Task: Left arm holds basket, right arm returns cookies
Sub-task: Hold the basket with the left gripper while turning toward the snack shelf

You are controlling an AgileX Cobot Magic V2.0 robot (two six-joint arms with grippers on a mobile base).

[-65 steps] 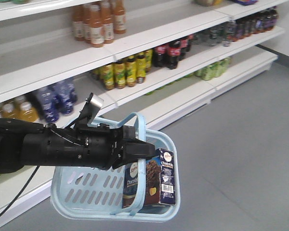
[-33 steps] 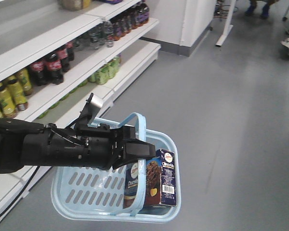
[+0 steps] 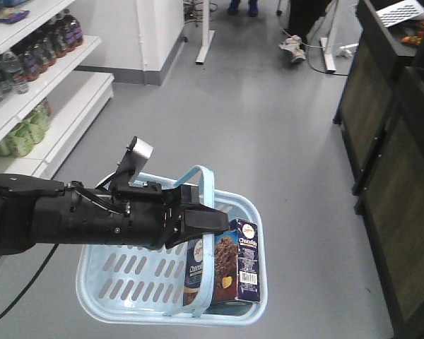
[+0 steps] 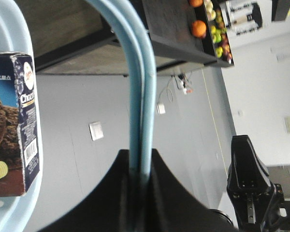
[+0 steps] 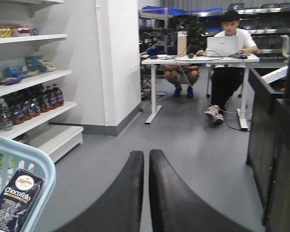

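Two hoop handles [image 3: 209, 187] are gathered in the left gripper [image 3: 212, 220] in the front view, so the blue basket [image 3: 99, 293] hangs level below the jaws. The cookie box [image 3: 230, 267] stands upright inside, just beneath them. Left wrist view: jaws clamped on both handles, bearing the load. Right wrist view: right gripper [image 5: 146, 162] pressed together, empty; box low to its left, not yet retrieved

Basket [image 3: 120, 274]: light blue, up off the floor, hanging from my left claw [image 3: 215, 220] by both handles [image 4: 141, 96].
In it: cookies [image 3: 234, 265], upright at the right end.
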